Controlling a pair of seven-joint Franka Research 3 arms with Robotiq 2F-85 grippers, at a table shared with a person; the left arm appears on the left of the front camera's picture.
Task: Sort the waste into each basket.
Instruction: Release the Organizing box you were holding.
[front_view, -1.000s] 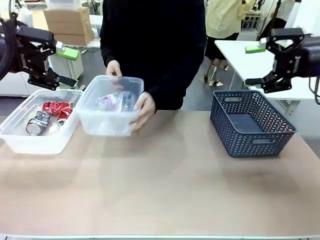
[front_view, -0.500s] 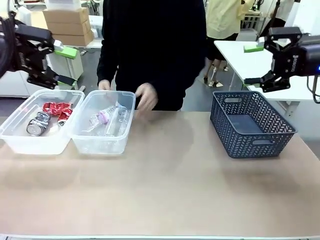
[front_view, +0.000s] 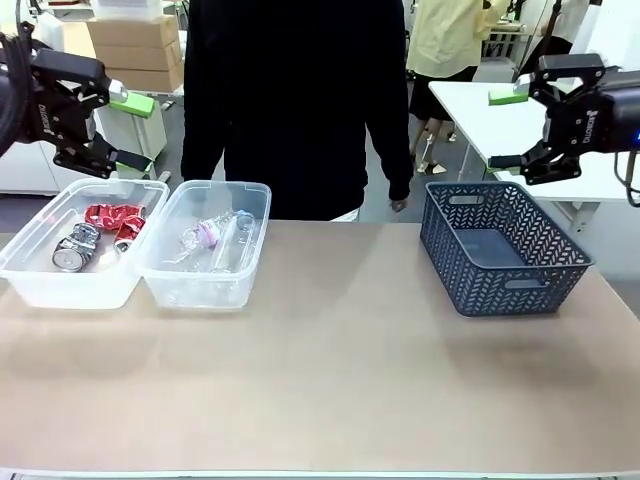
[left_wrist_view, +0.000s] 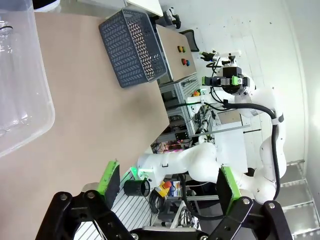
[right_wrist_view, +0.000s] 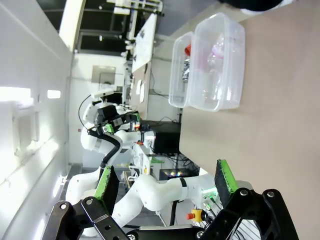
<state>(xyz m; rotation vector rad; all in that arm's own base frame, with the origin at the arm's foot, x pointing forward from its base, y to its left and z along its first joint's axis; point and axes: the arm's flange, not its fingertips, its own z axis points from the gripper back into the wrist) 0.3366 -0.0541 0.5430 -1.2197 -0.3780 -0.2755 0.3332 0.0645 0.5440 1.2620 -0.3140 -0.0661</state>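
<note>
Front view gives us the waste already divided between two clear tubs at the table's far left corner. The left tub (front_view: 70, 255) holds the red-and-silver cans (front_view: 95, 232), some of them crushed; the right tub (front_view: 208, 245), touching it side by side, holds the clear bottles (front_view: 215, 240), one with a pink label showing. Both tubs sit flat on the tan table (front_view: 320, 380), their far rims near its far edge.

Toward the table's right edge stands a dark grey lattice basket (front_view: 503, 250), well apart from the tubs (we see nothing inside it from this angle).

Behind the far edge stands a person in black (front_view: 295, 100), with one hand (front_view: 399, 205) hanging at the side, clear of the table and of both tubs.

Our left gripper (front_view: 118, 128) hangs in the air above the far left corner, over the tub of cans, its jaws spread wide and nothing between them. Our right gripper (front_view: 512, 128) hangs above the far right, beyond the lattice basket, equally wide and bare.

From the left wrist we see its green-padded fingers (left_wrist_view: 111, 177) far apart, a corner of a clear tub (left_wrist_view: 22, 85) and the lattice basket (left_wrist_view: 132, 47) across the table. From the right wrist, the fingers (right_wrist_view: 108, 182) are likewise wide apart, with both tubs (right_wrist_view: 212, 65) at the far end of the table.
</note>
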